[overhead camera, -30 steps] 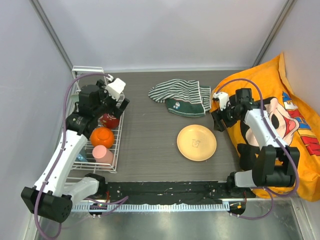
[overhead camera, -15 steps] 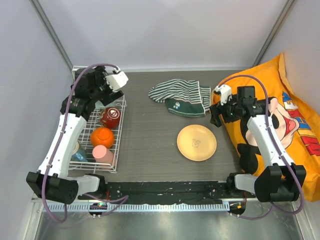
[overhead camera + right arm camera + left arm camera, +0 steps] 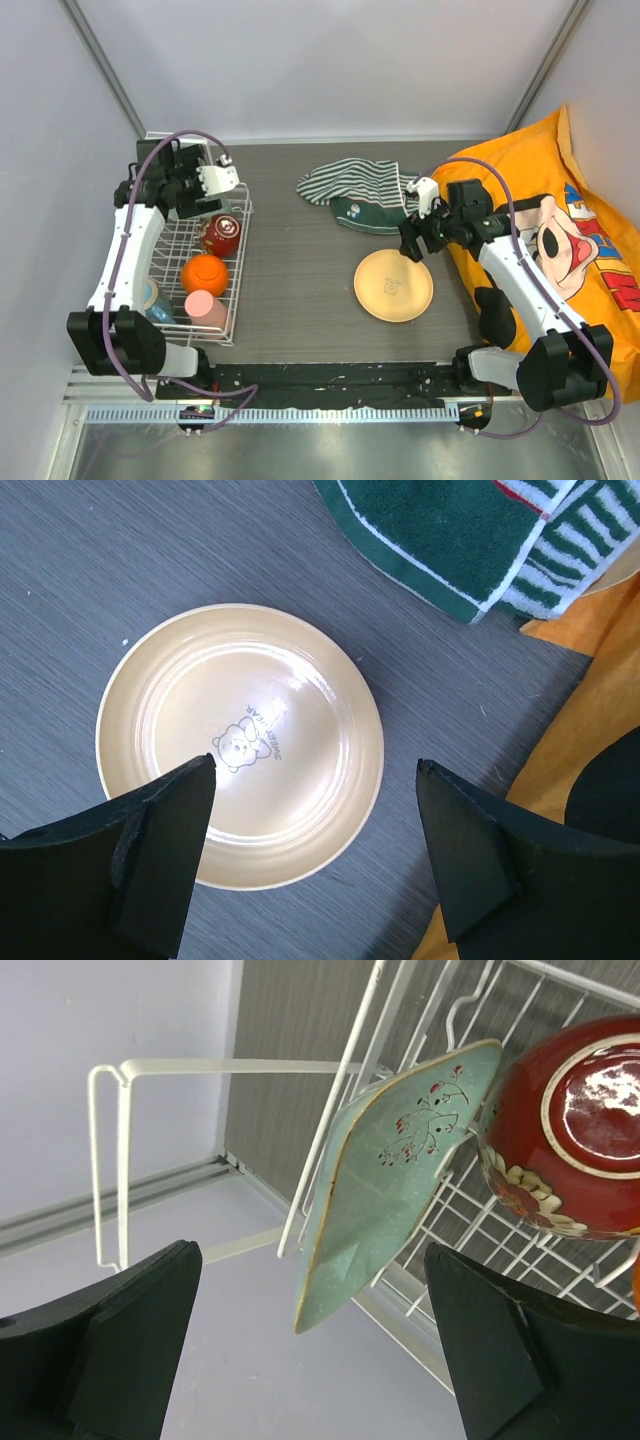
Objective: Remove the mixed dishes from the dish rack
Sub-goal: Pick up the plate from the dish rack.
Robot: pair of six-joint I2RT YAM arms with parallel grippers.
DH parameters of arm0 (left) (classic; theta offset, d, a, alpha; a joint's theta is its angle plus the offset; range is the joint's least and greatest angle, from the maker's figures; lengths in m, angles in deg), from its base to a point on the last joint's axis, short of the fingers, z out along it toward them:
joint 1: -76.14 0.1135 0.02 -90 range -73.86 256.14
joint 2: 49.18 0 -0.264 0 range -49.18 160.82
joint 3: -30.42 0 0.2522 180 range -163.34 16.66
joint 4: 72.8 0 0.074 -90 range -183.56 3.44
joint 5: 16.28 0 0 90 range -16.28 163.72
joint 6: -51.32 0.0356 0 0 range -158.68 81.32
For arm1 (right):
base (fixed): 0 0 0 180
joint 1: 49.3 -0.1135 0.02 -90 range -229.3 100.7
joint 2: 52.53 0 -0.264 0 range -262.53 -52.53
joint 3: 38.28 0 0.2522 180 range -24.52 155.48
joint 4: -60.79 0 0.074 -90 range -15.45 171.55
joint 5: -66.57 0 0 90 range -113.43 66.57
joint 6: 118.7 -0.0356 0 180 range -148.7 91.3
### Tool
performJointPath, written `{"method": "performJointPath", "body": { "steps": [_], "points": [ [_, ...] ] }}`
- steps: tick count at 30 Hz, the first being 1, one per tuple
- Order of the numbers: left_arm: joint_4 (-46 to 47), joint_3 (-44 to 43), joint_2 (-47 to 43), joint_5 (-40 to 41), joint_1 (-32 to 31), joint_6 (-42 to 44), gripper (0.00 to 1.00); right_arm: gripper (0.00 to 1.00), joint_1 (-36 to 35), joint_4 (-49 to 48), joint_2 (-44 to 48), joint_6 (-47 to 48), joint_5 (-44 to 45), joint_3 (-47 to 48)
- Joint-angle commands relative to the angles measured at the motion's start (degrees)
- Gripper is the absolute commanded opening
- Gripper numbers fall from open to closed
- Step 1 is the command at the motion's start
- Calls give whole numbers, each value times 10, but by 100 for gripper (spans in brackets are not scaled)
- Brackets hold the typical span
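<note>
The white wire dish rack (image 3: 178, 245) stands at the left. It holds a dark red bowl (image 3: 220, 236), an orange mug (image 3: 204, 273) and a pink cup (image 3: 205, 308). My left gripper (image 3: 195, 195) hovers open over the rack's far end. In the left wrist view a pale green tray (image 3: 400, 1175) stands on edge against the wires, beside the dark red bowl (image 3: 575, 1140). Its lower corner lies between my fingers, touching neither. The tan plate (image 3: 393, 285) lies flat on the table. My right gripper (image 3: 410, 245) hangs open above the plate (image 3: 240, 745), holding nothing.
A striped green-white cloth (image 3: 360, 190) lies behind the plate. A big orange bag (image 3: 560, 250) fills the right side, under the right arm. The rack's tall upright wire frame (image 3: 110, 1160) is close to the left wall.
My left gripper has pulled back from the red bowl toward the rack's far left end. My right gripper has swung left from the orange bag to over the plate and opened wider.
</note>
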Motion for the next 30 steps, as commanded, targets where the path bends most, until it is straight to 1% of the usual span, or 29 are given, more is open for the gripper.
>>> {"method": "performJointPath", "body": {
  "steps": [1, 6, 13, 16, 17, 18, 22, 23, 28, 29, 30],
  "points": [
    [-3, -18, 22, -31, 11, 61, 99, 85, -9, -30, 7, -13, 16, -10],
    [-7, -34, 67, -17, 13, 83, 98, 85, -10, -36, 12, -11, 17, -22],
    [11, -44, 103, -11, 18, 109, 96, 85, -11, -36, 5, -9, 17, -29],
    [12, -50, 119, -7, 19, 124, 93, 85, -11, -36, 4, -6, 21, -31],
    [7, -54, 121, -6, 19, 129, 91, 85, -11, -37, 2, -6, 21, -32],
    [4, -61, 132, -3, 19, 134, 85, 85, -11, -37, 2, -4, 21, -32],
    [-4, -75, 153, 8, 20, 143, 73, 85, -10, -37, -1, -4, 23, -34],
    [-5, -78, 156, 8, 20, 144, 68, 85, -10, -38, 0, -4, 23, -34],
    [-16, -88, 170, 11, 20, 149, 62, 85, -11, -41, -2, 0, 27, -39],
    [-17, -87, 171, 12, 20, 149, 58, 85, -11, -40, -2, 0, 28, -39],
    [-18, -88, 171, 13, 19, 149, 56, 85, -11, -41, -4, 1, 28, -40]
  ]
}}
